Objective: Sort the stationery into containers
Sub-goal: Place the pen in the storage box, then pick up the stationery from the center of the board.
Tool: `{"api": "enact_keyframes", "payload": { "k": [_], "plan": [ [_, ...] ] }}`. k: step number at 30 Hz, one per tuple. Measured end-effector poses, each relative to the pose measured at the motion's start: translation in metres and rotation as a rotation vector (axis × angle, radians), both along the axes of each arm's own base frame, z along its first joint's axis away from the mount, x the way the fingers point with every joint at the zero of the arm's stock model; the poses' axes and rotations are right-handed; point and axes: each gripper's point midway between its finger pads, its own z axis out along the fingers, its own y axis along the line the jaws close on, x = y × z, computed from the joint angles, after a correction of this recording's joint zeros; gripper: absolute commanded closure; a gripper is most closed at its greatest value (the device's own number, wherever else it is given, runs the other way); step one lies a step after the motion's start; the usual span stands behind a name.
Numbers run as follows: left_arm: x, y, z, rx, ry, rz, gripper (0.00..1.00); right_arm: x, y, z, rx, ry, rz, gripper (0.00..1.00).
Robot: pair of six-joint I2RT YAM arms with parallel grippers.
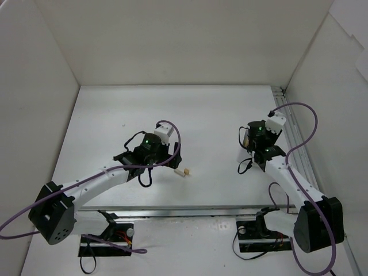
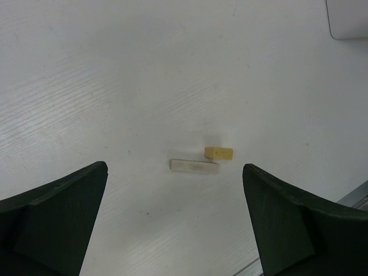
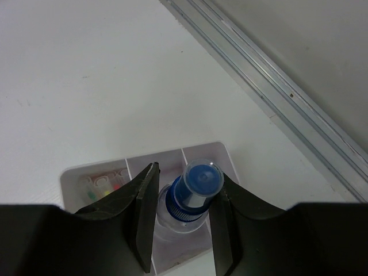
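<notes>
Tube drop-off seems to be the step: right gripper (image 3: 185, 195) is clamped on the white tube with blue cap (image 3: 198, 178) over the box (image 3: 201, 150), so next it needs lowering and release, while the left gripper (image 2: 175, 169) hangs wide open above the beige piece (image 2: 218, 153) on the counter (image 2: 115, 86).
</notes>
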Motion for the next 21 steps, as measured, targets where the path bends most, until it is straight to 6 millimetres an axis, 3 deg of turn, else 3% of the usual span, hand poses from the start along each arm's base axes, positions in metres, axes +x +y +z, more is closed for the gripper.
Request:
{"api": "enact_keyframes", "payload": {
  "k": [4, 5, 9, 11, 14, 18, 21],
  "plan": [
    [-0.001, -0.002, -0.004, 0.004, 0.014, -0.009, 0.00, 0.001, 0.001, -0.002, 0.006, 0.007, 0.007, 0.47],
    [-0.002, -0.002, -0.005, 0.003, 0.017, -0.012, 0.00, 0.002, 0.003, -0.003, 0.017, 0.002, 0.010, 0.41],
    [-0.002, -0.003, -0.008, 0.006, 0.028, -0.019, 0.00, 0.001, 0.008, -0.003, 0.038, 0.004, 0.037, 0.37],
    [-0.003, -0.004, -0.009, 0.004, 0.031, -0.025, 0.00, 0.000, 0.011, 0.002, 0.055, -0.012, 0.055, 0.28],
    [-0.005, -0.006, -0.009, -0.003, 0.038, -0.036, 0.00, -0.004, 0.015, 0.019, 0.083, -0.061, 0.085, 0.02],
    [-0.005, -0.006, -0.009, -0.005, 0.041, -0.037, 0.00, -0.012, 0.025, 0.043, 0.106, -0.124, 0.158, 0.02],
    [-0.004, -0.003, -0.008, -0.009, 0.043, -0.023, 0.00, -0.017, 0.045, 0.052, 0.108, -0.128, 0.275, 0.02]
  ]
}}
